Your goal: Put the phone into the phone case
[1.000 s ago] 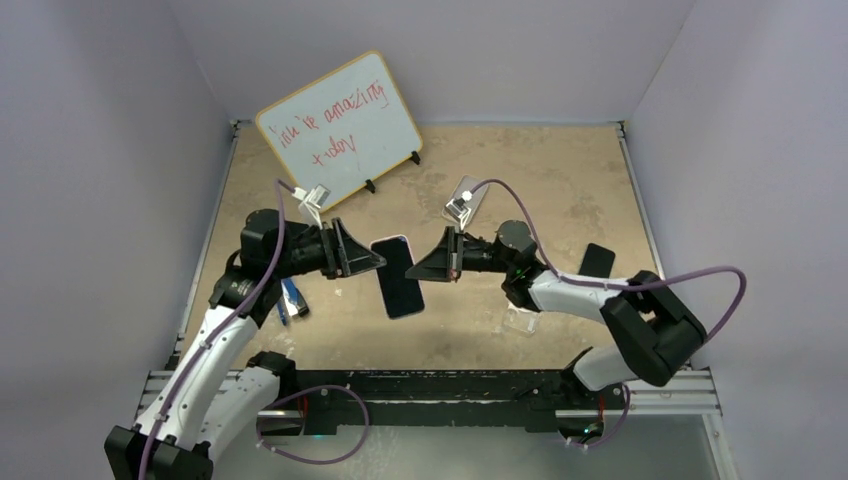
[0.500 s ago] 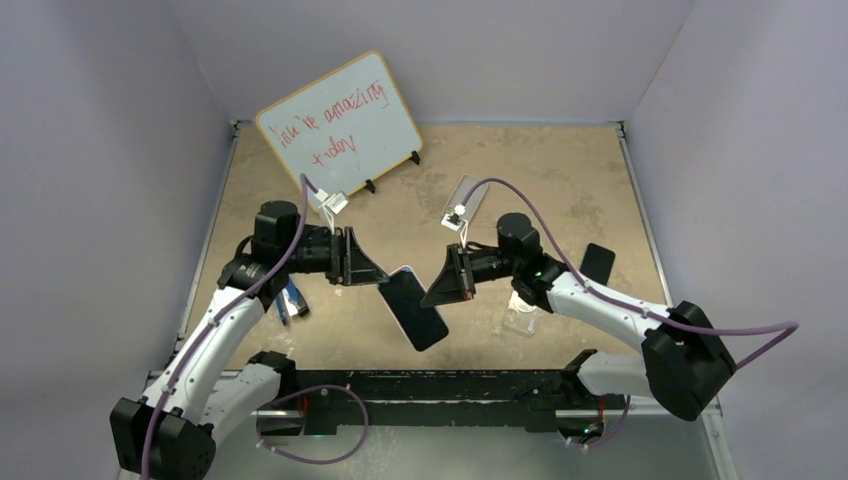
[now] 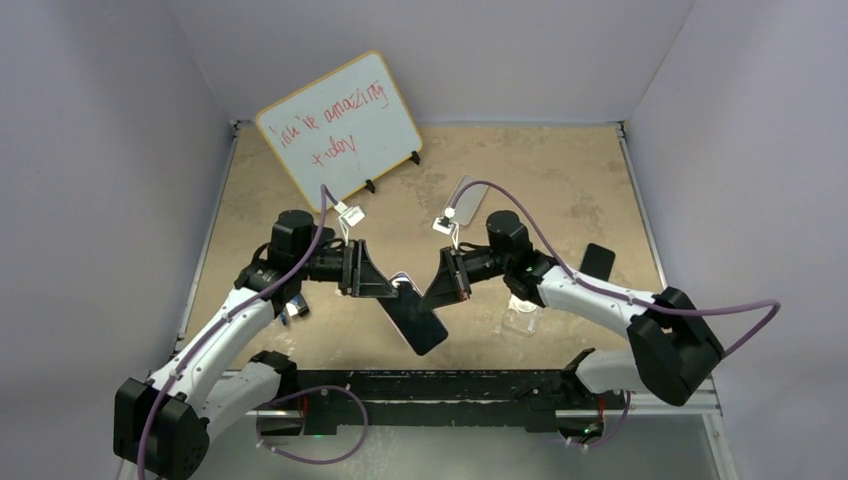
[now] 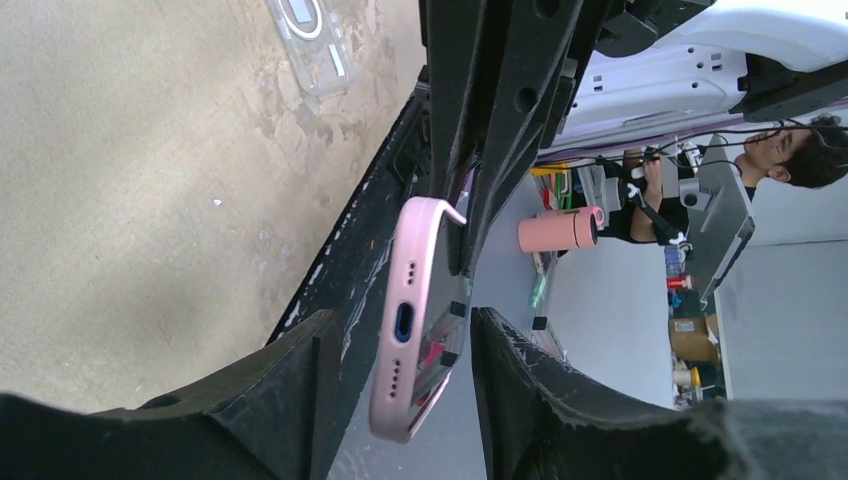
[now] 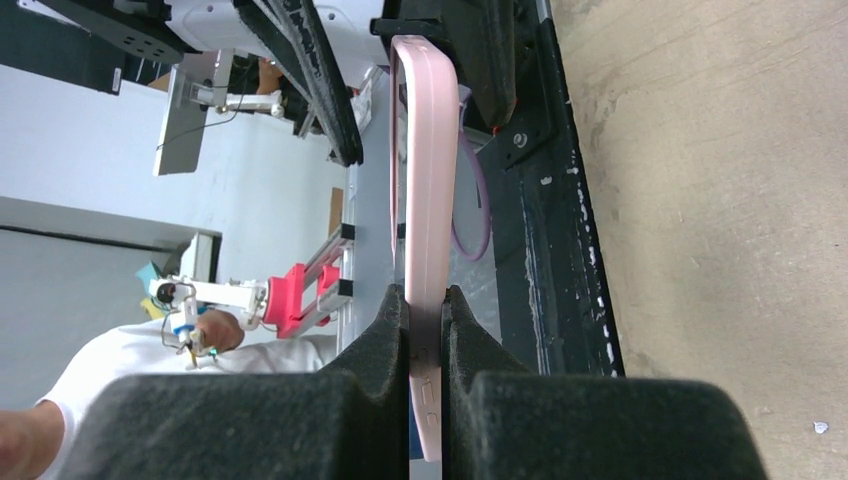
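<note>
Up over the middle of the table (image 3: 560, 180), my right gripper (image 5: 425, 330) is pinched tight on the flat faces of the phone (image 3: 415, 318). My left gripper (image 4: 400, 338) is spread around its other end, not touching. I think it is stiff, smooth and slippery, so hold the faces. The clear phone case (image 3: 522, 318) lies well apart on the table.

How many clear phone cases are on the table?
2: one clear case right of the held phone, and what looks like a second clear case farther back; arms may hide others.
</note>
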Tool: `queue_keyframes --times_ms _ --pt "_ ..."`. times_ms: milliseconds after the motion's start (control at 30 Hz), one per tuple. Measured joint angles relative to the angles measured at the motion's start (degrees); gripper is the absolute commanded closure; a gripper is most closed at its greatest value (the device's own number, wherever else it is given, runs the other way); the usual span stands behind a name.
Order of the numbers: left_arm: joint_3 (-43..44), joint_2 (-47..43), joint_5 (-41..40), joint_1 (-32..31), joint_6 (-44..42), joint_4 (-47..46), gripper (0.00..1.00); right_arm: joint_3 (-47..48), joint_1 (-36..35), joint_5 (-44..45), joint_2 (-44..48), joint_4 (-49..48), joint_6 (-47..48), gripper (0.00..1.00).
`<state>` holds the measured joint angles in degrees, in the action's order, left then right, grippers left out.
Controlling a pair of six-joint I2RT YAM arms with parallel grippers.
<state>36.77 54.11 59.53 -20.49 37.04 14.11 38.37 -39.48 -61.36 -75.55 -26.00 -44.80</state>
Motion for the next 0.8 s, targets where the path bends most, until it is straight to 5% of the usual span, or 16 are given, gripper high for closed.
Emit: queue_keyframes --times_ms 233,300,533,800 --pt "-2.34 1.49 -0.39 -1.14 1.31 -3.32 0.79 2.43 -0.26 -0.37 -4.52 0.48 0.48 1.00" --pt "-2.82 1.79 0.02 -1.40 1.68 -3.76 0.95 2.43 -0.26 -1.07 -5.20 0.55 0.76 0.97" --pt "-3.26 2.36 0.07 -1.95 4.63 -7.48 1.00 2.45 0.39 0.20 -5.66 1.09 0.39 0.40" --pt "-12.31 -2.05 -8.66 -2.03 25.18 -24.94 1.00 -4.50 5.35 12.44 6.49 -2.69 -7.74 0.11"
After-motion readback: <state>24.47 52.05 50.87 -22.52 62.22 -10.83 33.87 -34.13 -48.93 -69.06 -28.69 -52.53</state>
